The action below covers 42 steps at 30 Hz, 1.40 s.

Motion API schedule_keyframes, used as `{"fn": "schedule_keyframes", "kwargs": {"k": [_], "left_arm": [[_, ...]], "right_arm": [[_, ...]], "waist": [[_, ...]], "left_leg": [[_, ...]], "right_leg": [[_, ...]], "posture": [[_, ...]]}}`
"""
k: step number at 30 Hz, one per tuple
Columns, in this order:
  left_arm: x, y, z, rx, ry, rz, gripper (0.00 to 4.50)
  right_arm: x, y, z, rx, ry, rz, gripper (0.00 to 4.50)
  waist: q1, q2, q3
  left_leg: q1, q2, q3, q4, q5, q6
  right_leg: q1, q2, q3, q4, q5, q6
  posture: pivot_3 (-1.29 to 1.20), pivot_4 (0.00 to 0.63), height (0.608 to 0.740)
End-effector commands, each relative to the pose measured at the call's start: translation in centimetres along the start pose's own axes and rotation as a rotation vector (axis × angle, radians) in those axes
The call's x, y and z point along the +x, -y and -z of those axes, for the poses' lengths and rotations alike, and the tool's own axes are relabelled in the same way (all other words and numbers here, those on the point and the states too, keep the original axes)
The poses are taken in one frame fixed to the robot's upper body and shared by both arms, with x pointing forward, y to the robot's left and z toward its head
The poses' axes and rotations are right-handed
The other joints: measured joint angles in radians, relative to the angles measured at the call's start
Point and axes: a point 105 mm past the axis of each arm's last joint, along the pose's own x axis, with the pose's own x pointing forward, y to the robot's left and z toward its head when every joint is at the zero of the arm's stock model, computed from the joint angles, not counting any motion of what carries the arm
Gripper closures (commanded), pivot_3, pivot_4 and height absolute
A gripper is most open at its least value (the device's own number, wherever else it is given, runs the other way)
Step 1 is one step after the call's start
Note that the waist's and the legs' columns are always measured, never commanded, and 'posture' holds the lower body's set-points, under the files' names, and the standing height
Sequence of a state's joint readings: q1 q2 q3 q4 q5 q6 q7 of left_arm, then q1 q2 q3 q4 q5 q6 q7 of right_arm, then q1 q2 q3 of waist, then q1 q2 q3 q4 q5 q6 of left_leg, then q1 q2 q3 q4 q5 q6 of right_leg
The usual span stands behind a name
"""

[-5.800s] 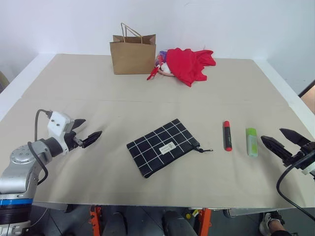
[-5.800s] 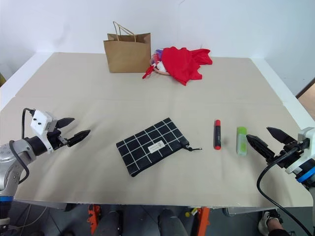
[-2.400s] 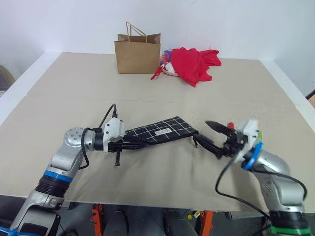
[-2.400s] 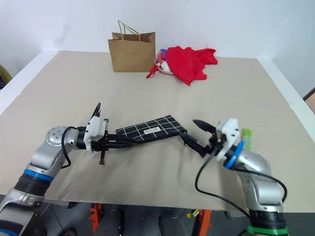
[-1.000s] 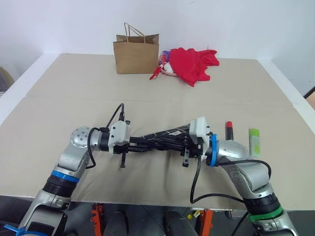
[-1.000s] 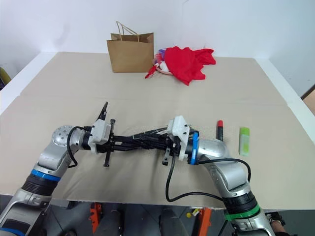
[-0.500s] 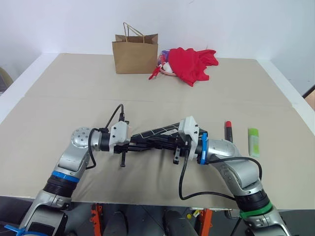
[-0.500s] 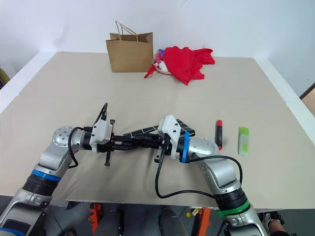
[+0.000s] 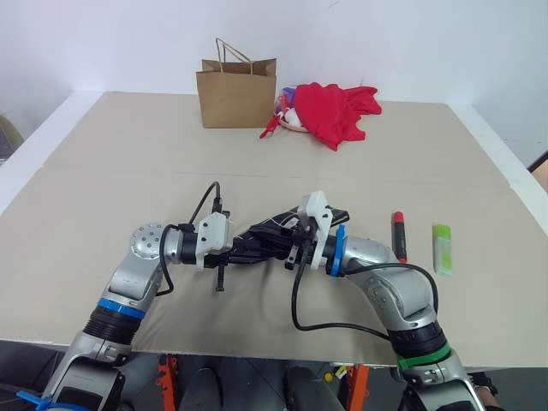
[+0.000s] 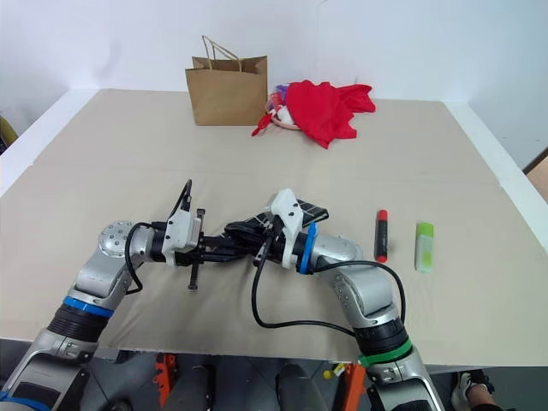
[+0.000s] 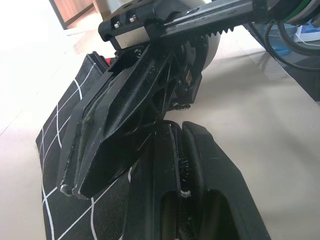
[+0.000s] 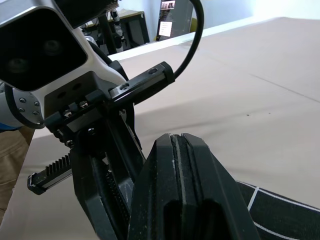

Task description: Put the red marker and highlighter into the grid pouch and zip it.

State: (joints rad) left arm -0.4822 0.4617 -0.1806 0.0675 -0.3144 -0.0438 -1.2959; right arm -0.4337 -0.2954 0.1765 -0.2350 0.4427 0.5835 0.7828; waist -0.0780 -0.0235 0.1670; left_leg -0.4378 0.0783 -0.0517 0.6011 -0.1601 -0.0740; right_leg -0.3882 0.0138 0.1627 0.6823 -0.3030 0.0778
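Note:
Above the table's middle, the grid pouch (image 9: pixel 276 228) hangs bunched up between my two grippers, which point at each other. My left gripper (image 9: pixel 259 249) is shut on the pouch's left end. Almost tip to tip with it, my right gripper (image 9: pixel 274 242) is shut at the pouch's zipper edge, and the pull is hidden between its fingers. In the left wrist view, grid fabric (image 11: pixel 65 130) shows behind the right gripper's fingers (image 11: pixel 120 130). The red marker (image 9: pixel 397 235) and the light-green highlighter (image 9: pixel 442 248) lie side by side on the table to the right of the right arm.
A brown paper bag (image 9: pixel 239 92) stands at the back of the table, with a red cloth (image 9: pixel 336 110) heaped beside it on the right. The beige tabletop (image 9: pixel 103 188) is bare to the left and along the front edge.
My right gripper has slid left along the pouch toward the left gripper and rolled a little. The pouch now bunches shorter between them. The left gripper has moved in to the pouch and shut on it.

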Motion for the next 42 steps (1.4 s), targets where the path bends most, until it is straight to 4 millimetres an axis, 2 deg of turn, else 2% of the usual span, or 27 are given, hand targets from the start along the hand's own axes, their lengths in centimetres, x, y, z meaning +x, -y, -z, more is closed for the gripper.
{"fn": "schedule_keyframes", "kwargs": {"k": [1, 2, 4, 5, 6, 7, 9, 12, 16, 20, 24, 31, 42], "left_arm": [[-0.1, -0.6, -2.2, 0.097, 0.048, -0.015, 4.5], [-0.2, -0.6, -2.2, 0.099, 0.042, -0.015, 4.5], [-0.5, -0.5, -2.0, 0.104, 0.03, -0.011, 4.5], [-0.7, -0.4, -1.9, 0.109, 0.02, -0.003, 4.5], [-0.8, -0.3, -1.8, 0.115, 0.012, 0.008, 4.5], [-0.9, -0.2, -1.8, 0.121, 0.006, 0.018, 4.5], [-1.1, 0.1, -1.7, 0.135, -0.002, 0.047, 4.5], [-1.3, 0.2, -1.9, 0.141, 0.007, 0.08, 4.5], [-1.5, 0.7, -2.1, 0.155, 0.011, 0.154, 4.5], [-1.5, 1.1, -2.1, 0.164, 0.019, 0.199, 4.5], [-1.6, 1.5, -2.0, 0.174, 0.017, 0.221, 4.5], [-1.7, 1.3, -1.5, 0.181, -0.006, 0.199, 4.5], [-1.2, 1.1, -2.0, 0.179, 0.02, 0.169, 4.5]], "right_arm": [[-1.3, -1.0, -0.4, 0.003, 0.003, -0.047, 3.54], [-1.9, -1.2, -0.5, -0.006, -0.001, -0.057, 2.94], [-3.1, -1.5, -0.8, -0.014, -0.012, -0.074, 2.19], [-4.2, -1.7, -1.0, -0.011, -0.012, -0.088, 1.66], [-5.3, -2.1, -1.4, -0.011, -0.01, -0.106, 1.41], [-6.2, -2.2, -1.8, -0.013, -0.008, -0.112, 0.77], [-7.9, -2.2, -2.4, -0.013, -0.007, -0.111, 0.1], [-10.0, -1.2, -3.3, -0.006, 0.003, -0.06, 0.1], [-14.0, 3.2, -4.1, -0.009, 0.034, 0.186, 0.1], [-17.9, 7.1, -2.6, -0.074, -0.014, 0.452, 0.1], [-21.1, 9.1, 0.1, -0.101, -0.117, 0.668, 0.1], [-21.6, 9.0, 2.9, -0.061, -0.126, 0.926, 0.1], [-20.2, 8.6, 7.6, 0.085, -0.181, 1.115, 0.1]], "waist": [[0.001, 0.0, 0.0], [0.003, 0.0, 0.0], [0.006, 0.001, 0.0], [0.006, 0.001, 0.0], [0.006, 0.001, 0.0], [0.006, 0.001, 0.001], [0.006, 0.004, 0.002], [0.005, 0.004, 0.002], [0.005, 0.004, 0.002], [0.005, 0.004, 0.002], [0.005, 0.005, 0.003], [0.003, 0.006, 0.002], [0.003, 0.008, 0.002]], "left_leg": [[0.0, 0.0, 0.0, 0.0, 0.0, 0.0], [-0.001, 0.0, -0.001, 0.0, 0.0, 0.0], [-0.001, 0.0, -0.002, 0.0, 0.0, 0.0], [-0.001, -0.001, -0.003, 0.0, 0.0, 0.0], [-0.001, -0.001, -0.003, 0.0, 0.0, 0.0], [-0.001, -0.001, -0.004, -0.001, 0.0, 0.0], [-0.001, -0.001, -0.004, 0.0, 0.0, 0.0], [-0.001, -0.001, -0.004, 0.0, 0.0, 0.0], [0.0, -0.001, -0.005, 0.0, 0.001, 0.001], [0.0, -0.002, -0.005, 0.001, 0.001, 0.001], [0.0, -0.002, -0.005, 0.0, 0.001, 0.001], [0.0, -0.002, -0.006, 0.0, 0.001, 0.001], [0.001, -0.002, -0.006, 0.0, 0.002, 0.002]], "right_leg": [[0.0, 0.0, 0.0, 0.0, 0.0, 0.0], [0.0, 0.0, -0.001, 0.0, 0.0, 0.0], [0.001, 0.0, -0.002, 0.0, 0.0, -0.001], [0.001, 0.0, -0.002, 0.0, -0.001, -0.001], [0.001, 0.0, -0.003, 0.0, -0.001, -0.001], [0.001, 0.0, -0.004, 0.0, -0.002, -0.002], [0.001, 0.0, -0.004, 0.0, -0.002, -0.002], [0.002, 0.0, -0.004, 0.0, -0.002, -0.002], [0.003, 0.0, -0.005, 0.0, -0.003, 0.0], [0.004, -0.001, -0.005, 0.0, -0.002, 0.001], [0.004, -0.001, -0.005, 0.0, -0.003, 0.001], [0.004, 0.0, -0.005, 0.0, -0.003, -0.001], [0.004, -0.001, -0.005, 0.0, -0.002, 0.0]], "posture": [[0.0, 0.15, 0.74], [0.0, 0.15, 0.74], [0.0, 0.15, 0.74], [0.0, 0.15, 0.74], [0.0, 0.15, 0.74], [0.0, 0.15, 0.74], [0.0, 0.15, 0.74], [0.0, 0.15, 0.74], [0.0, 0.15, 0.74], [0.0, 0.15, 0.74], [0.0, 0.15, 0.74], [0.0, 0.15, 0.74], [0.0, 0.15, 0.74]]}}
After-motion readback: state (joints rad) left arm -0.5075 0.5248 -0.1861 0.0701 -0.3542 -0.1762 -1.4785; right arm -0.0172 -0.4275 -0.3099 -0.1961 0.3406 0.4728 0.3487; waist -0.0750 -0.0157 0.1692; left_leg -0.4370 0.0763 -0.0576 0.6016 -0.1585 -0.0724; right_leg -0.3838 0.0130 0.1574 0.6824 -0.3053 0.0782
